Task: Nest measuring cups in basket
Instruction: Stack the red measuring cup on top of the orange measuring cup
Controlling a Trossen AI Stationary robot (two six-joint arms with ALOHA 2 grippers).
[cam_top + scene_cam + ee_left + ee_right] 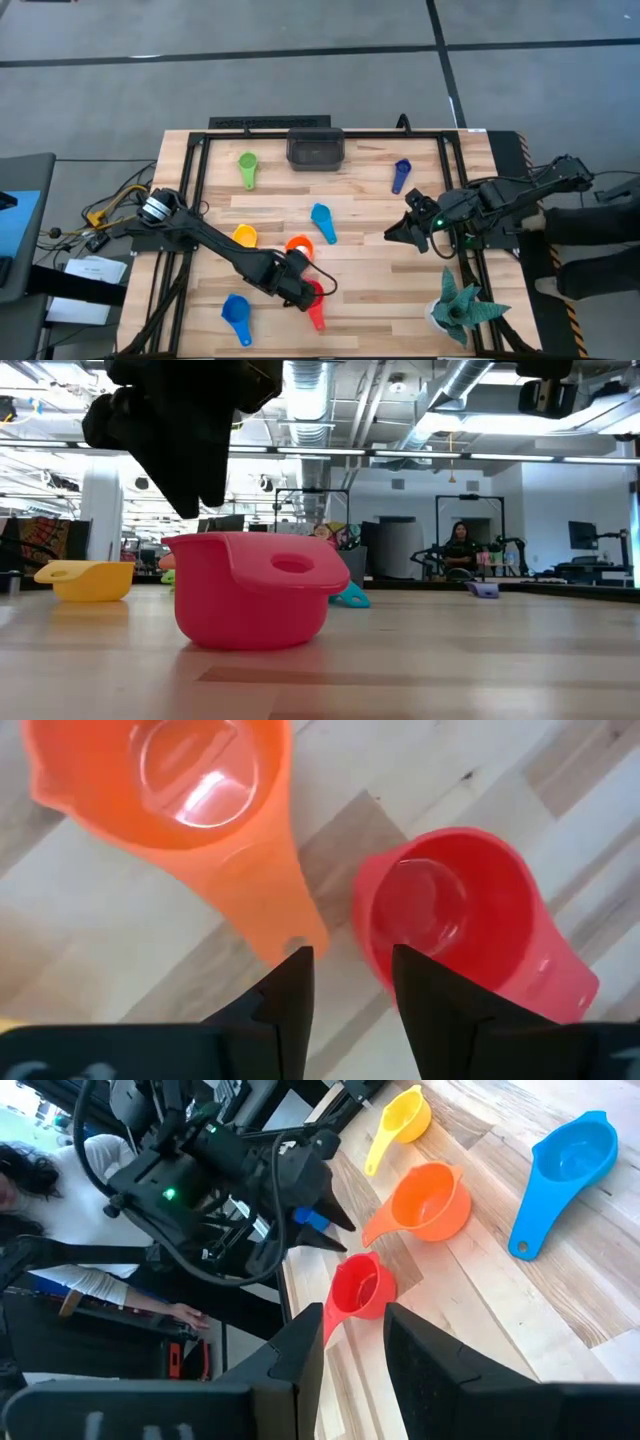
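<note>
Now left end effector [345, 970], open and empty over the red cup [455, 920], should straddle its rim squarely, clear of the orange cup [190, 790].

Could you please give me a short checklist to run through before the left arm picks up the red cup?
1. Left gripper open: ok.
2. Left gripper directly over red measuring cup: ok.
3. Fingers straddling the red cup's rim: cannot tell.
4. Orange measuring cup clear of the fingers: not ok, its handle tip lies at one finger.
5. Basket unobstructed: ok.
6. Right gripper away from the left arm: ok.
</note>
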